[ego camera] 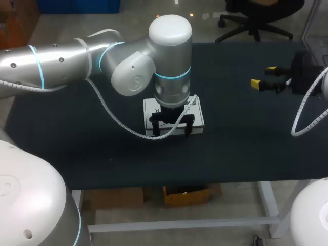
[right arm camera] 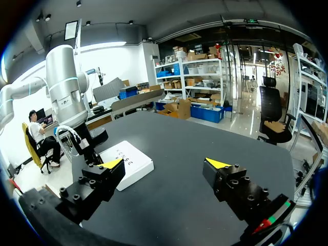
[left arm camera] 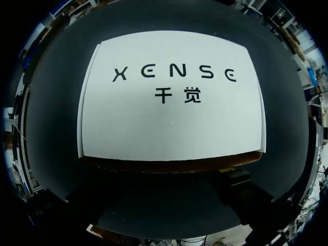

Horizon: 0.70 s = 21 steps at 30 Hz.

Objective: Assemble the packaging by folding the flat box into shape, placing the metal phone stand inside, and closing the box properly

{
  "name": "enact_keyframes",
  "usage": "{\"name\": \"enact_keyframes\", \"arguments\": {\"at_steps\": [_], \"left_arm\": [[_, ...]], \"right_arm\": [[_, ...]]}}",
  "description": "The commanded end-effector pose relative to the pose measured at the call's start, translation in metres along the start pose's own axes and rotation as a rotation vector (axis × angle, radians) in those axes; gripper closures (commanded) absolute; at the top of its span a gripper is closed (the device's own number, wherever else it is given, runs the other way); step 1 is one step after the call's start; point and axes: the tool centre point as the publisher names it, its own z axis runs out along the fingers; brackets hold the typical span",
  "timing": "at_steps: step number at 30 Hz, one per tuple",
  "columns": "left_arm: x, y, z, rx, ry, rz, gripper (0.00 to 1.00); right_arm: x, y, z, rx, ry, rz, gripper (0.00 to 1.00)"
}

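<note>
On the table point(ego camera: 246, 154), the left pincer point(ego camera: 171, 128) hangs over the white box point(ego camera: 199, 119).

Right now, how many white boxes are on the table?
1. The white box lies near the middle of the table, directly under the left gripper. The left arm covers part of it in the head view, but no second box shows in any view.
</note>
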Motion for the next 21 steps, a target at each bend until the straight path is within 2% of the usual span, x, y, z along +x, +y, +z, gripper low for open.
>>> {"name": "enact_keyframes", "arguments": {"at_steps": [1,12,21], "left_arm": [[0.003,-0.005,-0.001,0.006,0.003,-0.005,0.00],[0.007,-0.030,0.005,0.011,-0.005,-0.014,0.00],[0.006,-0.065,0.009,0.014,-0.009,-0.014,0.00]], "right_arm": [[-0.001,-0.001,-0.001,-0.005,0.004,-0.001,0.00],[-0.001,-0.001,-0.001,-0.005,0.004,-0.001,0.00],[-0.001,-0.001,-0.001,-0.005,0.004,-0.001,0.00]]}}
